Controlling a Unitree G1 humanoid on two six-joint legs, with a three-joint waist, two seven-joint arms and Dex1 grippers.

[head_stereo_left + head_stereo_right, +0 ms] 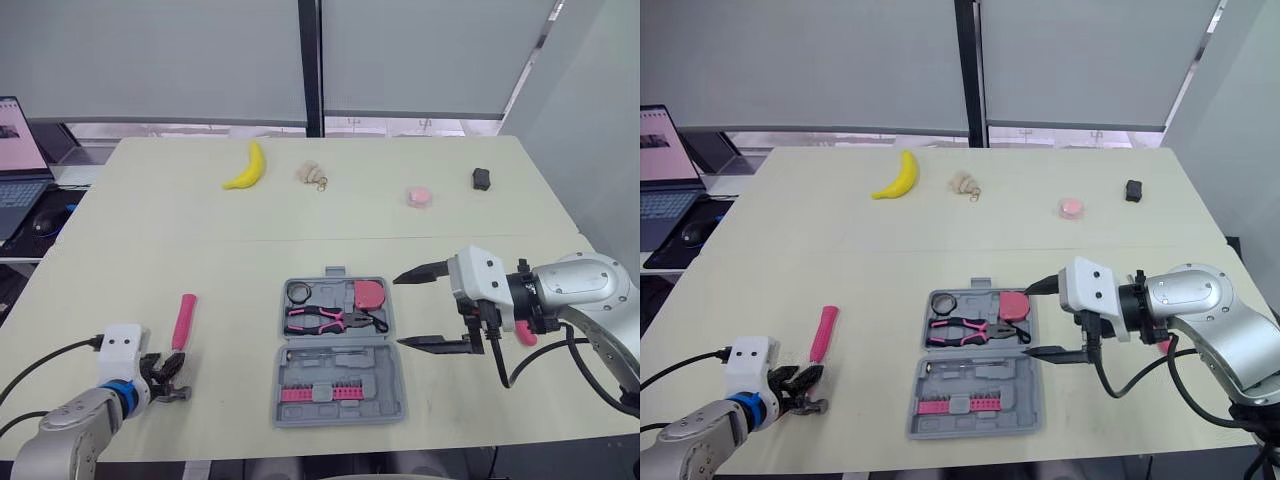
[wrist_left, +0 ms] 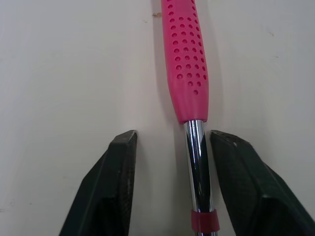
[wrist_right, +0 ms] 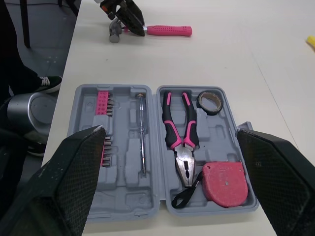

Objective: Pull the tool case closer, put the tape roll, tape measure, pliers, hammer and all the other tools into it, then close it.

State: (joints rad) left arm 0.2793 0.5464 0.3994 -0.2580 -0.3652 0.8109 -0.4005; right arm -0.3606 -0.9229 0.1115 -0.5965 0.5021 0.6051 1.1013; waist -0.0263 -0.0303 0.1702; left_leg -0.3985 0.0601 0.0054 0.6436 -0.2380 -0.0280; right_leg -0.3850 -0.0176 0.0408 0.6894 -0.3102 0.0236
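Lower left, left fingers spread astride the hammer shaft; right fingers gape beside the open tool case near the tabletop edge.

Pale cream table, broad and matte. Along the far side, left to right: yellow banana, small beige bundle with a ring, pink round piece, small black block, all well apart. Near the front middle, grey tool case lying open. Left of it, pink-handled hammer, flat on the top.
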